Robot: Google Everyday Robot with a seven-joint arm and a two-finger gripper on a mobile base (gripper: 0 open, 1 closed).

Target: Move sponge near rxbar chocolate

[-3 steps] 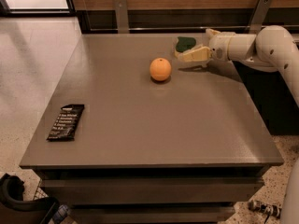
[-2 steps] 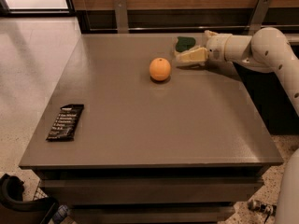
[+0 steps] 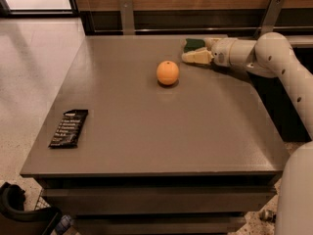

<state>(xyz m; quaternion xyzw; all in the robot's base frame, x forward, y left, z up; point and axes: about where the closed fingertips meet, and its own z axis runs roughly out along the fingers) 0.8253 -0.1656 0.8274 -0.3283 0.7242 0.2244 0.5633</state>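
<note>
The sponge (image 3: 194, 44), dark green on top, lies at the far right of the table. My gripper (image 3: 192, 51) reaches in from the right and is open around it: one pale finger (image 3: 196, 58) lies along the sponge's near side, and the other sits at its far right corner. The sponge rests on the table. The rxbar chocolate (image 3: 69, 128), a long black wrapper with white lettering, lies flat near the front left edge, far from the sponge and the gripper.
An orange (image 3: 167, 72) sits on the grey table (image 3: 161, 131) just left of the gripper, between the sponge and the bar. A wooden wall with metal brackets runs behind the table. My white arm (image 3: 274, 53) spans the right edge.
The gripper has crept slightly left and down toward the table, closer around the sponge. The sponge, orange and bar have not moved.
</note>
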